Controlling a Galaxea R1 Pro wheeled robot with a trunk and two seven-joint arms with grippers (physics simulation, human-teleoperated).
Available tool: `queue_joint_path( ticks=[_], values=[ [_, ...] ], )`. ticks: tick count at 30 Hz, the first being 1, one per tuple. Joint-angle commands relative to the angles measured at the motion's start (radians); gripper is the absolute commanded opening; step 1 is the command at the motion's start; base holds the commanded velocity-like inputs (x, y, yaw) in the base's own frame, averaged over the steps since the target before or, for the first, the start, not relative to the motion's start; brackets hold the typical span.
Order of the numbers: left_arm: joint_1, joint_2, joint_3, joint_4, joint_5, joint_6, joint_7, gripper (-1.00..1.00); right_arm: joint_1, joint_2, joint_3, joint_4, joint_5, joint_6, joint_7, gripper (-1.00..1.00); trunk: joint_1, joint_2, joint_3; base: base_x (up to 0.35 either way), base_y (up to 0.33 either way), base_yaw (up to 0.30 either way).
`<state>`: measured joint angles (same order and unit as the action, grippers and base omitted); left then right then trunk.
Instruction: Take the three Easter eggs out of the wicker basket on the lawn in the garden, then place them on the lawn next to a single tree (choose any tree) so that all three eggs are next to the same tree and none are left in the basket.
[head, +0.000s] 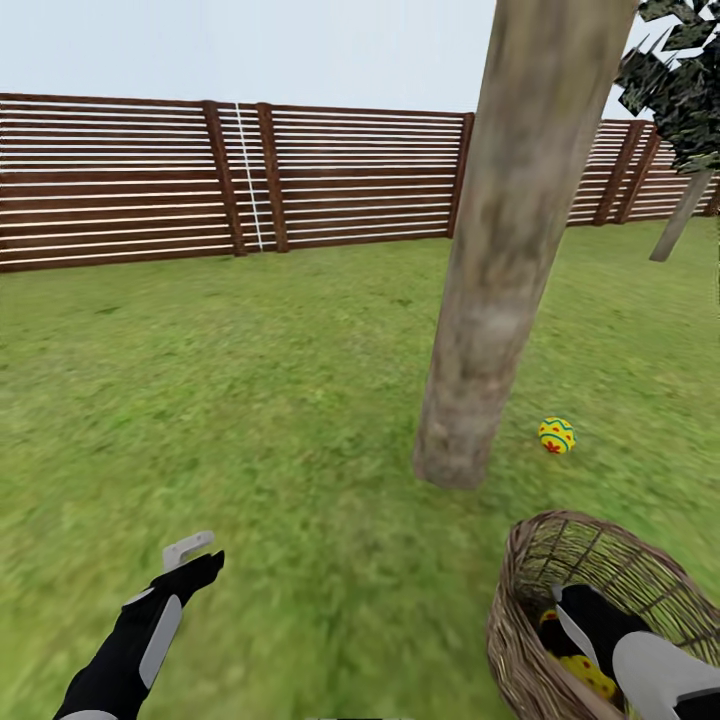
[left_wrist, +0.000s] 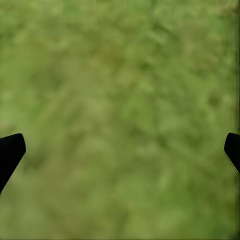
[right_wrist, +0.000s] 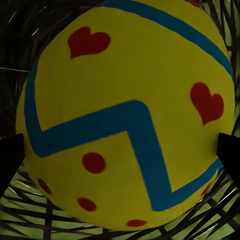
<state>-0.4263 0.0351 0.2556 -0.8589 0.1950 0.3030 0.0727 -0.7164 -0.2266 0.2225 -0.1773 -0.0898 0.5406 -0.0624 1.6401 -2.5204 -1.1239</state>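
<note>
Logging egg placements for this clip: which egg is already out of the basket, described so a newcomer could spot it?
Find the thick pale tree trunk on the lawn. Just right of its base lies one yellow Easter egg on the grass. Unlike the yellow eggs beside the right gripper in the wicker basket, it lies in the open.

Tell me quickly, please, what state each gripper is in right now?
Left gripper: open, empty, above the lawn.
Right gripper: inside the wicker basket, fingers flanking an Easter egg; whether it grips cannot be told.
</note>
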Motion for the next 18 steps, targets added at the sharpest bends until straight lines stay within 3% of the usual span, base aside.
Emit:
queue_joint_path(
  ticks=[1, 18],
  values=[
    [0.000, 0.000, -0.001, -0.002, 0.011, 0.005, 0.006, 1.00, 0.000, 0.000, 0.006, -0.002, -0.010, 0.005, -0.005, -1.00, -0.001, 0.000, 0.003, 0.000, 0.000, 0.000],
    [0.000, 0.000, -0.002, -0.002, 0.010, 0.005, 0.004, 1.00, 0.000, 0.000, 0.006, -0.002, -0.010, 0.005, -0.005, -1.00, -0.008, 0.004, 0.069, 0.000, 0.000, 0.000]
  ],
)
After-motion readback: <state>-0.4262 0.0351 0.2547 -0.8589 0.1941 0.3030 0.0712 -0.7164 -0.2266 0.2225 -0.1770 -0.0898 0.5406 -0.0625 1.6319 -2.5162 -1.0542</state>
